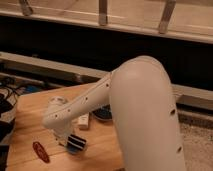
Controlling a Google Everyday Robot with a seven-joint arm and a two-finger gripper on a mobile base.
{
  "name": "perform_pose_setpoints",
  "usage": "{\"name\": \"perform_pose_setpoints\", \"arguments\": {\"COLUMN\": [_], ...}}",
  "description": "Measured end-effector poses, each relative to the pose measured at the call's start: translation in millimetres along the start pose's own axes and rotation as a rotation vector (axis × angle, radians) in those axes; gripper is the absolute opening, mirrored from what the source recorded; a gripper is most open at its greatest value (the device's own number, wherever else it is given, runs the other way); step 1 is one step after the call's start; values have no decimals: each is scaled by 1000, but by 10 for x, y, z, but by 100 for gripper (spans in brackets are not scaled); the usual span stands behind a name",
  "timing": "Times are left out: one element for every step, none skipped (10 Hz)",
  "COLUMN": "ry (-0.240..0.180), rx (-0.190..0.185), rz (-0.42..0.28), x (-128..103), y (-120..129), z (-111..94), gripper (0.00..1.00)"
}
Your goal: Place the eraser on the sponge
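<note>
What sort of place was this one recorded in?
Probably an indoor lab or office work area: a wooden table beside a dark wall with railing posts above, speckled floor at right. The gripper hangs low over the table's front.

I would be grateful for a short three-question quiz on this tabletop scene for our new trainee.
1. True or false: the claw is low over the light wooden table, nearer the camera than the small white rectangular block.
2. Which lies closest to that block? A) the dark blue rounded object; B) the black cables at the table's left edge; C) the metal railing posts.
3. What colour is the flat oval object on the table, left of the claw in the picture?

Key: 1 true; 2 A; 3 red.
</note>
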Motion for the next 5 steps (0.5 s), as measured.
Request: {"name": "perform_pose_setpoints", "arguments": {"ry": [1,2,3,3,3], "rx": [0,0,0,-1,-2], "rz": [-2,-3,-4,-5,-6], "x": [10,17,25,26,28], "y": [3,11,17,24,28], "z": [8,14,22,24,33], "gripper": [22,22,22,22,22]}}
